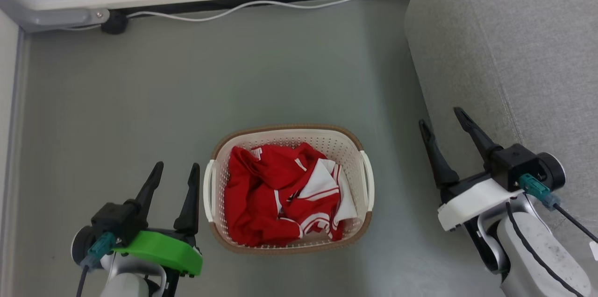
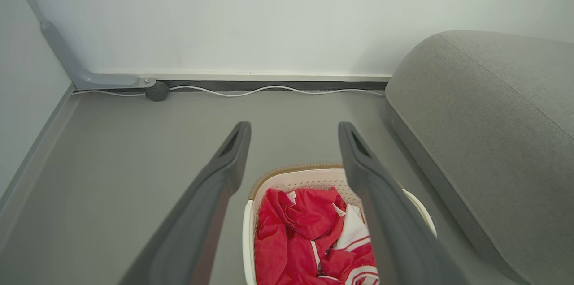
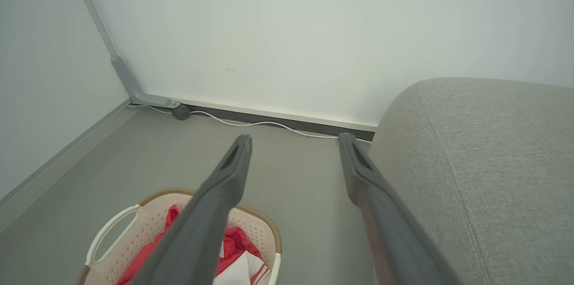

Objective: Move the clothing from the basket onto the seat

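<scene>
The clothing (image 1: 275,194) lies crumpled in the basket (image 1: 289,128) on the floor (image 1: 140,101), between the two claws: just right of the left claw (image 1: 177,165) and further left of the right claw (image 1: 440,116). The head view takes in the whole basket and both claws. The left wrist view adds the wall (image 2: 269,16) above a white cable (image 2: 233,94), and the right wrist view gives the basket's looped handle (image 3: 104,233). Both claws are spread wide and hold nothing. Each points ahead toward the wall, the right one leaning leftward at the edge of the seat (image 1: 514,54).
</scene>
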Available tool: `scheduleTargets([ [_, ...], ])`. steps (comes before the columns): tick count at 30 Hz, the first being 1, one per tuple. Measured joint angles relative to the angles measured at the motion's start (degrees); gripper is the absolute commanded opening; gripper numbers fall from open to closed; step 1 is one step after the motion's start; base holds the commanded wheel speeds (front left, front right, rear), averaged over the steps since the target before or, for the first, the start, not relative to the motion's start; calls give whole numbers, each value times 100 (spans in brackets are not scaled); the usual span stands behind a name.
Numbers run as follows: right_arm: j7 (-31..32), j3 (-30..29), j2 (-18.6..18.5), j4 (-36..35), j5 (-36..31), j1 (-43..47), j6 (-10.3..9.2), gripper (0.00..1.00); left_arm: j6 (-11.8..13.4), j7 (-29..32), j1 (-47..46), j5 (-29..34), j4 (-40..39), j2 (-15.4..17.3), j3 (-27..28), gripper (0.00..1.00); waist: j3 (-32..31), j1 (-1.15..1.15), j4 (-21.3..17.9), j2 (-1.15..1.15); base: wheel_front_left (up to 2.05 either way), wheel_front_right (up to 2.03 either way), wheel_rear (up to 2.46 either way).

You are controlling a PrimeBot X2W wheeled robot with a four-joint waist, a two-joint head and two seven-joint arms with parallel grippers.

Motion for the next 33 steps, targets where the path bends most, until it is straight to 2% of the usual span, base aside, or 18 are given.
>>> scheduleTargets([
  [15, -8, 87, 259, -309, -278, -932, 1, 100, -5, 593, -1220, 402, 105, 8, -745, 100, 1211, 0, -123, 0, 0, 0, 0],
  [25, -24, 116, 505, -548, -458, -1647, 10, 100, 0, 1278, -1915, 469, 271, 10, -762, 100, 2008, 0, -356, 0, 0, 0, 0],
  [26, -24, 155, 667, -662, -495, -1965, 56, 100, 4, 1539, -2174, 709, 290, 97, -780, 100, 2325, 1, -485, 0, 0, 0, 0],
  [33, -24, 170, 843, -824, -498, -2298, 56, 100, 4, 1890, -2664, 816, 186, 257, -847, 100, 2876, 1, -747, 0, 0, 0, 0],
])
